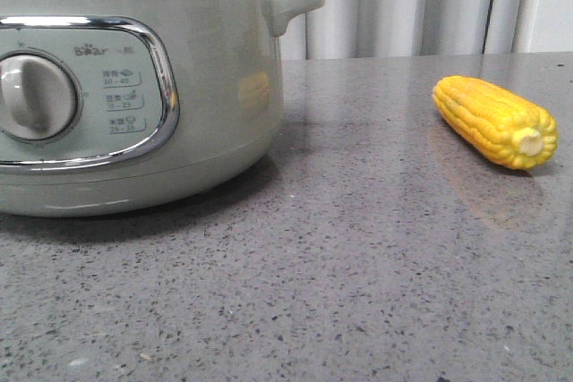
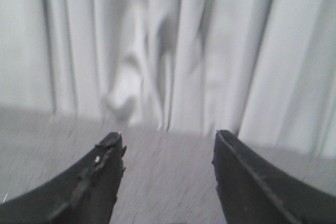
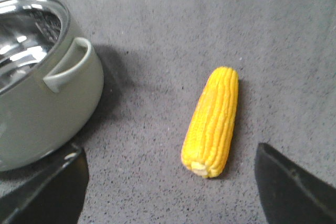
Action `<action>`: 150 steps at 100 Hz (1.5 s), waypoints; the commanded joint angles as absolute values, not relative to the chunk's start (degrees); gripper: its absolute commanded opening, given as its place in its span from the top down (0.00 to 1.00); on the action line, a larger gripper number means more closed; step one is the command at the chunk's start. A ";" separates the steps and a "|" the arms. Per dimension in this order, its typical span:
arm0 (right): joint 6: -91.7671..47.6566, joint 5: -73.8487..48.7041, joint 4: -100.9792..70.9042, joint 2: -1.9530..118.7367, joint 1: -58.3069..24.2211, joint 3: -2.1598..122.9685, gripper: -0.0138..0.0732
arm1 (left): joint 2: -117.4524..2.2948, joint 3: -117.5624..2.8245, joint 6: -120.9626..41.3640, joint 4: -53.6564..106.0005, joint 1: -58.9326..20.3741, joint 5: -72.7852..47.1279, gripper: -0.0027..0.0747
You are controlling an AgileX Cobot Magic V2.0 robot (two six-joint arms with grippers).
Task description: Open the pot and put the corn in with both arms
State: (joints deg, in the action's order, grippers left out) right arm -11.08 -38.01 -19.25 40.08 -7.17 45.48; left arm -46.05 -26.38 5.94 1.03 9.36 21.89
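Nearest to you, the right gripper hung over the grey speckled countertop with its fingers spread wide and nothing between them. The corn lay just ahead of that gap, stub end toward the wrist camera, flat on the counter and well apart from the pot.

By the look of it, you were at the corn pickup. The pot showed no lid in the right wrist view, where its steel bowl was open to the air, so the opening step appeared done. Your next move called for lowering the right gripper so its fingers straddled the cob across its width, closing, then lifting clear of the steel rim before carrying it over.

Further back, the pot stood left of the corn, side handle pointing toward it. What you could see of the bowl held only reflections; the rest of the inside was out of view.

Your left gripper was also spread wide and empty, facing the pale curtain beyond the counter's far edge.
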 commanded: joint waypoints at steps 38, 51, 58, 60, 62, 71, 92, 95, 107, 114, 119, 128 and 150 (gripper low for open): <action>-11.59 -42.90 -18.22 71.60 -7.43 63.42 0.19 | -26.42 -28.96 6.05 1.23 0.83 19.61 0.49; -11.59 -42.90 -18.01 81.16 -7.09 65.32 0.19 | -24.08 -28.96 6.05 1.23 -0.26 17.07 0.49; -11.59 -42.80 -18.01 84.88 -7.09 65.87 0.19 | -23.55 -28.96 6.05 1.23 -0.52 16.23 0.49; -11.48 -42.80 -18.01 85.78 -7.09 66.01 0.19 | -23.52 -28.96 6.05 1.23 -0.61 16.12 0.49; -11.48 -42.80 -18.01 86.33 -7.09 66.09 0.19 | -23.40 -28.96 6.05 1.23 -0.65 16.14 0.49; -10.63 -42.66 -18.01 88.71 -7.09 66.15 0.27 | -23.40 -28.96 6.05 1.23 -0.88 16.14 0.49; -9.98 -41.71 -18.01 87.02 -7.09 67.24 0.91 | -23.40 -28.96 6.05 1.23 -0.88 16.14 0.49; -9.98 -41.14 -18.57 86.12 -7.27 67.76 0.92 | -23.40 -28.96 6.05 1.23 -0.88 16.14 0.49; -9.98 -39.19 -20.42 80.94 -10.09 72.05 0.89 | -23.40 -28.96 6.05 1.23 -0.88 16.14 0.49; -10.09 -38.60 -21.19 79.04 -13.66 75.97 0.89 | -23.40 -28.96 6.05 1.23 -0.88 16.14 0.49; -10.09 -38.51 -21.19 78.63 -16.72 78.92 0.89 | -23.40 -28.96 6.05 1.23 -0.88 16.14 0.49; -10.09 -37.61 -21.19 79.03 -23.13 83.60 0.89 | -23.40 -28.96 6.05 1.23 -0.88 16.14 0.49; -10.09 -27.40 -21.19 84.02 -36.22 87.01 0.89 | -23.40 -28.96 6.05 1.23 -0.88 16.14 0.49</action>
State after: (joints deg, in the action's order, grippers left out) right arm -9.87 -34.77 -20.58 83.41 -33.21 84.64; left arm -22.92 -26.95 5.94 1.03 -0.42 12.28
